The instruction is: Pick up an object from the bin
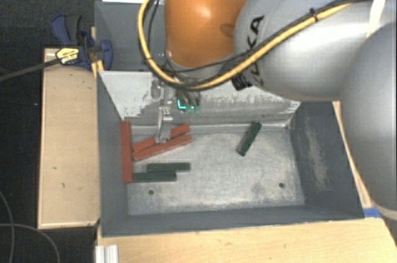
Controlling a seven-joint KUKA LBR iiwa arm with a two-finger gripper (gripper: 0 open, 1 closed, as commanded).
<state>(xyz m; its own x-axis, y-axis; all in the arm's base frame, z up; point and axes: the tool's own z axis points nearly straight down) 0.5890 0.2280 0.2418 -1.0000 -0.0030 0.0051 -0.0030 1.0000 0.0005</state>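
My gripper hangs below the orange wrist cover in the bin's back left part. Its lower end comes down onto two red bars that lie side by side at a slant. Whether it grips them is hidden. A longer red bar lies along the left wall, touching the slanted pair at its upper part. Just in front of the red pair, two dark green bars lie flat and parallel.
A single dark green bar lies tilted near the middle of the bin floor, to the right of the gripper. The arm and its orange cover overhang the back and right of the bin.
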